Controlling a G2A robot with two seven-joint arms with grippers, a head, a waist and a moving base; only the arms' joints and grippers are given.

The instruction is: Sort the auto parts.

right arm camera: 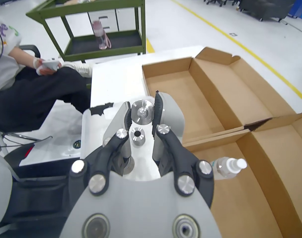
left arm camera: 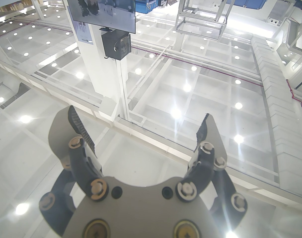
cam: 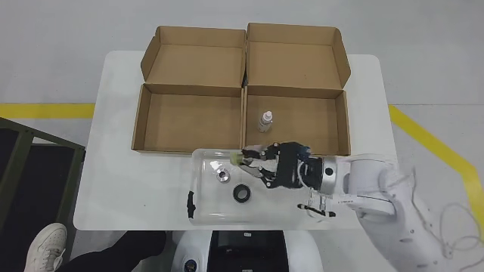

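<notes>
Since both pads cover its edges, you only get the face of the metal disc [right arm camera: 142,112] w/ its centre hub; thickness can't be told. Your right claw [right arm camera: 141,104] is pinching that disc at the fingertips, above the clear tray [cam: 219,210]. From the top view the disc sticks out past the fingertips. On the spray bottle [right arm camera: 227,165], the base is cut off behind the claw's knuckle, so only neck + nozzle are clear. You've got a dark patch [right arm camera: 100,110] on the tray lip past the fingertips; can't tell what it is.

Containers: the tray holds a drilled metal plug [right arm camera: 137,136] on its floor, lower than the fingertips & apart from them. It also holds a black ring [cam: 242,193] just beside the claw, on the side nearer the robot. The bottle lies on its side in the cardboard box [cam: 318,125] next to the claw, on its far side. A 2nd cardboard box [cam: 189,121] touches that one, further out beyond the fingertips; both lids are folded back. All sit on the white table [cam: 113,166].

Your left claw [left arm camera: 139,115] has its fingers spread wide, w/ ceiling lights [left arm camera: 175,113] showing btw them.
</notes>
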